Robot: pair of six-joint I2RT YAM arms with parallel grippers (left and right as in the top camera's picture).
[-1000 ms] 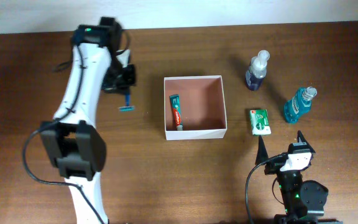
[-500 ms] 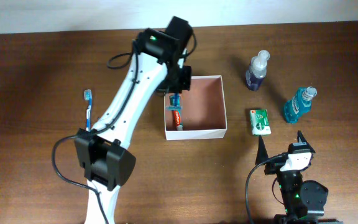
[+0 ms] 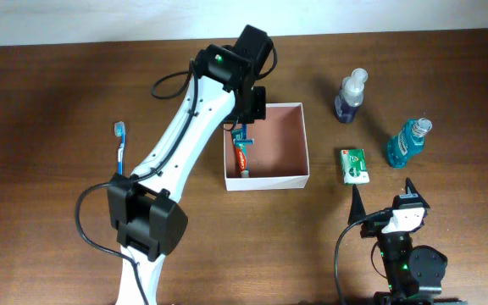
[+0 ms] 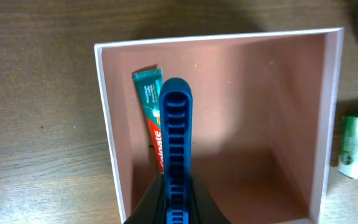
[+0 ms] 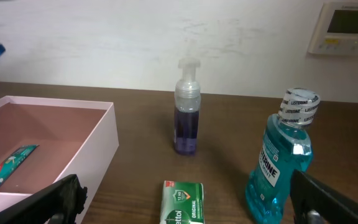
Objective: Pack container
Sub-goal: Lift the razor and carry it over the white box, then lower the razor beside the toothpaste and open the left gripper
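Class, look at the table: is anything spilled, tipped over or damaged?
Nothing stands out. The spray bottle and mouthwash stand upright, nothing spilled; the toothpaste lies flat in the container.

White sq. container (image 3: 265, 182), red-brown inside, open, upright.

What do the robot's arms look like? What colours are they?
The left arm is white tubes with chunky black joints, a looping black cable and a tiny green light. The right arm is mostly black with a white patch, pointed black fingers.

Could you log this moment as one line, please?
left gripper shut on razor over container | toothpaste in container | right gripper open
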